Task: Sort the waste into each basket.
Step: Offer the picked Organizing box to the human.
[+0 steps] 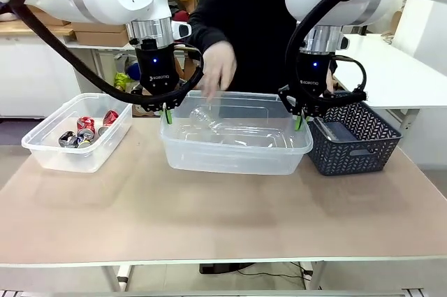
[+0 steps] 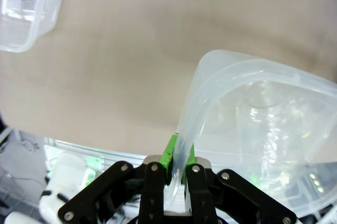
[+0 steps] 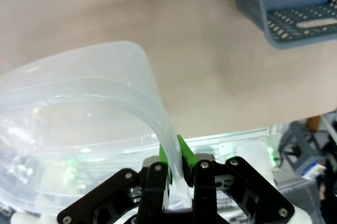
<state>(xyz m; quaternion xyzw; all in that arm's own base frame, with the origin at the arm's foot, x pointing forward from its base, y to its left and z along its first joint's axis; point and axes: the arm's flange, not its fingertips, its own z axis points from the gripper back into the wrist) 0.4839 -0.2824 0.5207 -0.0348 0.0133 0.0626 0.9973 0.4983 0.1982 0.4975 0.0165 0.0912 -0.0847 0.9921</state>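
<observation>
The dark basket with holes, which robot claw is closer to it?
Right. The right gripper pinches the rim of the middle tub just beside the dark basket; the left gripper pinches the tub's opposite end, farther away.

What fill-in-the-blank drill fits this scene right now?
1. The jaws of ____ arms pinch the rim of the middle tub.
2. The small tub on the robot's left holds crushed ____.
3. A person's hand is above a clear ____ in the middle tub.
4. The dark lattice basket stands on the robot's ____ side of the middle tub.
Missing words: both; cans; bottle; right.
</observation>
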